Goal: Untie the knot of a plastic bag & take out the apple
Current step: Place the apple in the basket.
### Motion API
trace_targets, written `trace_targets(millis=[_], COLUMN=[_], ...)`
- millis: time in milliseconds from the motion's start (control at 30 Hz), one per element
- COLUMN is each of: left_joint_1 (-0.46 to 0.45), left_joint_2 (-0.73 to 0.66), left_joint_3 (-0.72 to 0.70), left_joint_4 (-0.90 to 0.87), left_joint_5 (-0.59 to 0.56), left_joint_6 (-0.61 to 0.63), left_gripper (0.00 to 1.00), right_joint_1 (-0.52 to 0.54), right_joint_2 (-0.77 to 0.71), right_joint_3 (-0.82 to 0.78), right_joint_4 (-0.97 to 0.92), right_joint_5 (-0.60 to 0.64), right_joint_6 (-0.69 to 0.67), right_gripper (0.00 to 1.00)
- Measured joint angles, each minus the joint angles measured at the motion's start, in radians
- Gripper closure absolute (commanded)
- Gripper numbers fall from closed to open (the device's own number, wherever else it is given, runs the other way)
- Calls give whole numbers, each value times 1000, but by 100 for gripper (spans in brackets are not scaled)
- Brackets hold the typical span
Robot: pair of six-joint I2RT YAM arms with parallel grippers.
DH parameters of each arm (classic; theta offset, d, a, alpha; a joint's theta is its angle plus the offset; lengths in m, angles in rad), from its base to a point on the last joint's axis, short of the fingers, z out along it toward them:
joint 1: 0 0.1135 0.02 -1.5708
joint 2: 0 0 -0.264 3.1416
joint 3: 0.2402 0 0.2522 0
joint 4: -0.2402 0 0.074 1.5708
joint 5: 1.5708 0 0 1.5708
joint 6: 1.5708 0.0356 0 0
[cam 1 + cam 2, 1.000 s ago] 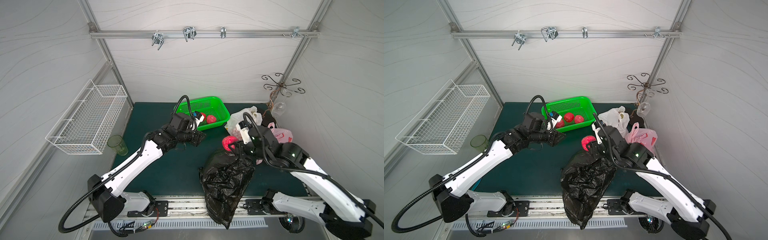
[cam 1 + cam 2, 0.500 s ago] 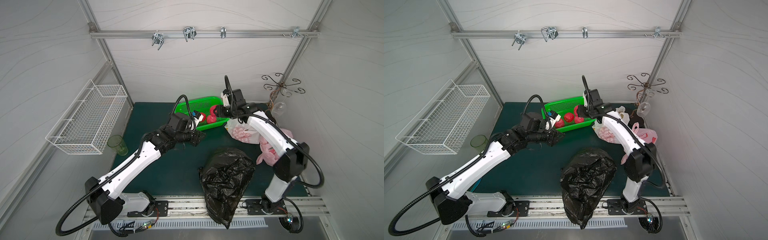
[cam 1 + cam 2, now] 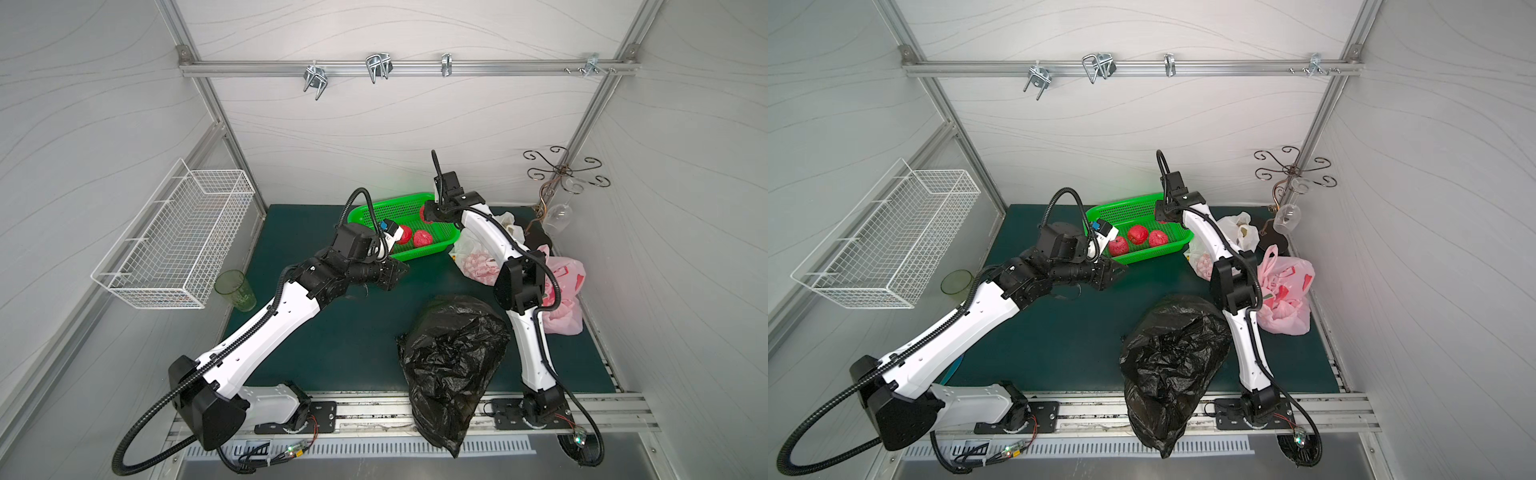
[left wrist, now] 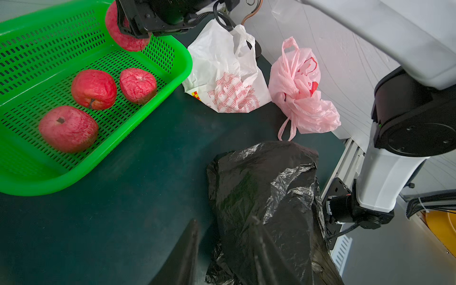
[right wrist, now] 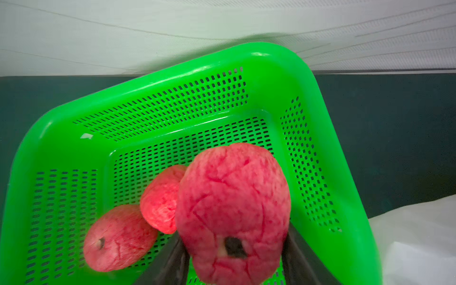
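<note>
1. Dark green counter (image 3: 340, 340) fills the floor of a white-walled cell, with a green basket (image 3: 428, 250) standing at the back near the middle.
2. The right end effector (image 4: 133, 27) hangs above the basket's right rear corner. Its fingers (image 5: 296, 254) are partly open on either side of a wrinkled red apple (image 5: 234, 204), which is held clear of the basket floor.
3. Three other apples (image 4: 93, 89) lie on the basket floor, two of them just beside each other.
4. The left end effector (image 3: 395, 274) hovers well above the counter just in front of the basket. Its jaws stand partly apart, and nothing shows between them.
5. A black bag (image 3: 453, 357) lies crumpled at the front of the counter, between the two arm bases, with its lower end draped over the front rail.
6. A white bag (image 4: 227, 81) and a pink bag (image 4: 303, 98) sit side by side near the right wall, beyond the right arm.
7. A green cup (image 3: 235, 289) stands at the counter's left edge, below a wire rack (image 3: 178, 237) on the left wall.
</note>
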Motion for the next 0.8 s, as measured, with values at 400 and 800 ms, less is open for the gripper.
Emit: trace_targets(millis=[400, 800], left_joint_1=[10, 10], left_joint_2=[0, 0], left_joint_3=[-3, -3], left_joint_4=[7, 7], left_joint_5=[16, 16], left_joint_6=[-3, -3], left_gripper=[63, 63], right_joint_1=[-5, -14], right_joint_2=[83, 83], right_joint_3=[46, 49], right_joint_4=[-39, -69], right_joint_5=[38, 41], right_joint_6=[-22, -27], right_gripper=[42, 22])
